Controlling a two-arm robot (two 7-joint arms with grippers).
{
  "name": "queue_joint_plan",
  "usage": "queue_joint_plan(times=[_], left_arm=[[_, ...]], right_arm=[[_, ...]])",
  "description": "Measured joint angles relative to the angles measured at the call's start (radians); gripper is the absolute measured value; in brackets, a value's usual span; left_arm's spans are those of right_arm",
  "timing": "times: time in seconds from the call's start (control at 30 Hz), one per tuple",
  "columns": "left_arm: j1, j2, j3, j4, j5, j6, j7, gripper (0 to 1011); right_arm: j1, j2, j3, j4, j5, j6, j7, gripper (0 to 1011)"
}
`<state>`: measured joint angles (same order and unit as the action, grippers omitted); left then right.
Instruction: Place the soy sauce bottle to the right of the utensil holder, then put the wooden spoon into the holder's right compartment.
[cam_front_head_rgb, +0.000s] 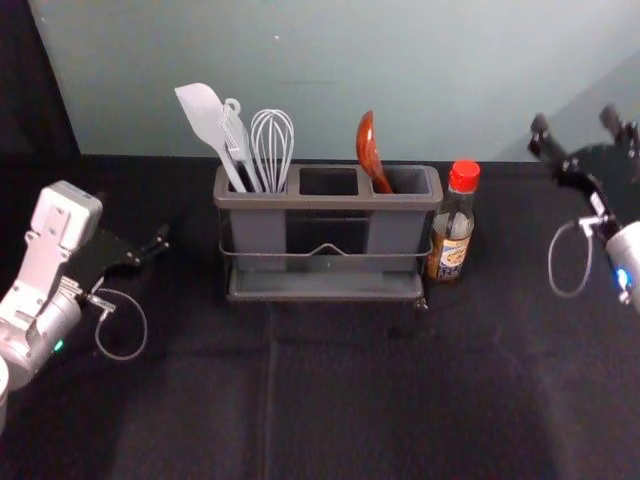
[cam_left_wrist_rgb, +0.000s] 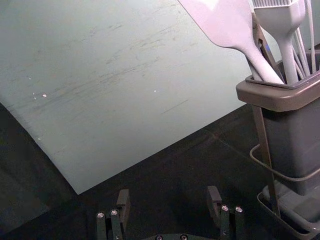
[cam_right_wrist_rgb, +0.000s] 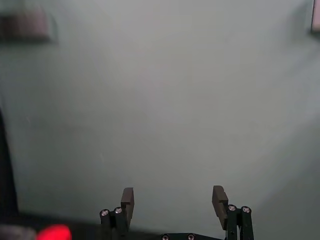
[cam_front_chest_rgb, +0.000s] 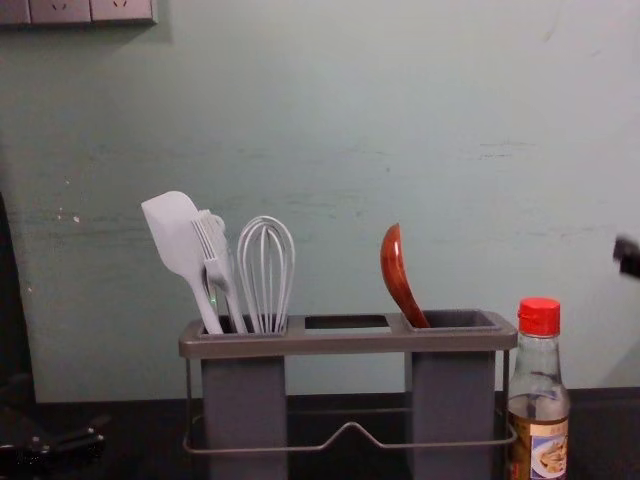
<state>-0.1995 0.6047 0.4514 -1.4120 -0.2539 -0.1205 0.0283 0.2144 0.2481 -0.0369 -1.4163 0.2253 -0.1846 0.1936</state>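
The wooden spoon (cam_front_head_rgb: 369, 152) stands in the right compartment of the utensil holder (cam_front_head_rgb: 325, 202), bowl up, leaning left; the chest view shows the same spoon (cam_front_chest_rgb: 397, 275). Close beside the holder's right side, the soy sauce bottle (cam_front_head_rgb: 454, 222) is upright with its red cap on. My right gripper (cam_front_head_rgb: 577, 128) is raised to the right of the bottle; its fingers are open and empty, and the right wrist view shows this gripper (cam_right_wrist_rgb: 172, 202) against the wall. My left gripper (cam_front_head_rgb: 155, 245) is parked left of the holder; in the left wrist view this gripper (cam_left_wrist_rgb: 168, 202) is open.
A white spatula (cam_front_head_rgb: 207, 122), a brush and a whisk (cam_front_head_rgb: 272, 145) stand in the holder's left compartment. The middle compartment lies between them and the spoon. Behind the black-covered table (cam_front_head_rgb: 330, 400) rises a grey-green wall (cam_front_head_rgb: 330, 70), with a socket panel (cam_front_chest_rgb: 90, 10) high at the left.
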Motion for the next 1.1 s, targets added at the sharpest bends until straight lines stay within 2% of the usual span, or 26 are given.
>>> queue_joint_plan(times=[0.13,0.37,0.47,0.67,0.77,0.8,0.9,0.97,1.1], left_arm=[[0.000,0.000,0.000,0.000,0.000,0.000,0.000,1005],[0.000,0.000,0.000,0.000,0.000,0.000,0.000,1005],[0.000,0.000,0.000,0.000,0.000,0.000,0.000,1005],[0.000,0.000,0.000,0.000,0.000,0.000,0.000,1005],[0.000,0.000,0.000,0.000,0.000,0.000,0.000,1005],[0.000,0.000,0.000,0.000,0.000,0.000,0.000,1005],[0.000,0.000,0.000,0.000,0.000,0.000,0.000,1005],[0.000,0.000,0.000,0.000,0.000,0.000,0.000,1005],[0.000,0.000,0.000,0.000,0.000,0.000,0.000,1005]], right_arm=[[-0.014,-0.008,0.000,0.001,-0.032,0.100,-0.034,1003],[-0.053,-0.018,0.005,-0.019,-0.061,0.192,-0.054,1003],[-0.073,-0.017,0.002,-0.028,-0.078,0.198,-0.056,1003],[-0.112,0.001,-0.016,-0.042,-0.149,0.193,-0.062,1002],[-0.118,0.026,-0.031,-0.045,-0.213,0.194,-0.065,1002],[-0.118,0.026,-0.031,-0.045,-0.213,0.194,-0.065,1003],[-0.117,0.045,-0.045,-0.045,-0.264,0.195,-0.065,1003],[-0.115,0.062,-0.059,-0.046,-0.315,0.195,-0.070,1003],[-0.112,0.068,-0.064,-0.046,-0.350,0.191,-0.072,1003]])
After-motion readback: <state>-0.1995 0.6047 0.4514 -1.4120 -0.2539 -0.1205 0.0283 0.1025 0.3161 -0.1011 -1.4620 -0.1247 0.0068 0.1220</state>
